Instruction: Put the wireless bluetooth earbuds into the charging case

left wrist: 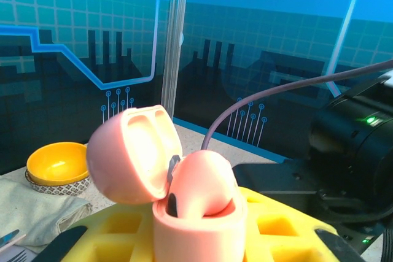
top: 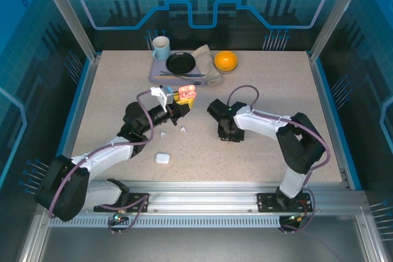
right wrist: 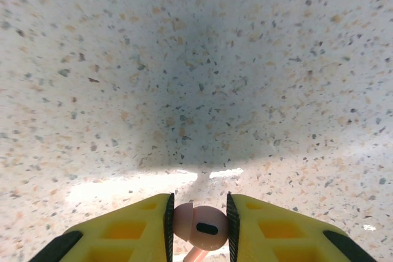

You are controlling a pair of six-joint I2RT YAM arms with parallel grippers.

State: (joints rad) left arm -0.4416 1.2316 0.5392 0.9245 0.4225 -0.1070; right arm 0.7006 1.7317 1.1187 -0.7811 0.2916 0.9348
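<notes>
Pinching a salmon-pink earbud [right wrist: 206,227], the right gripper [right wrist: 199,237] is poised over the table [right wrist: 184,59]; the open pink charging case [left wrist: 184,176] is clamped by the left gripper [left wrist: 199,240]. A misaligned stem could be jammed or dropped.

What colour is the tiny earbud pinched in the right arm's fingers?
The earbud is salmon-pink, best seen in the right wrist view.
</notes>
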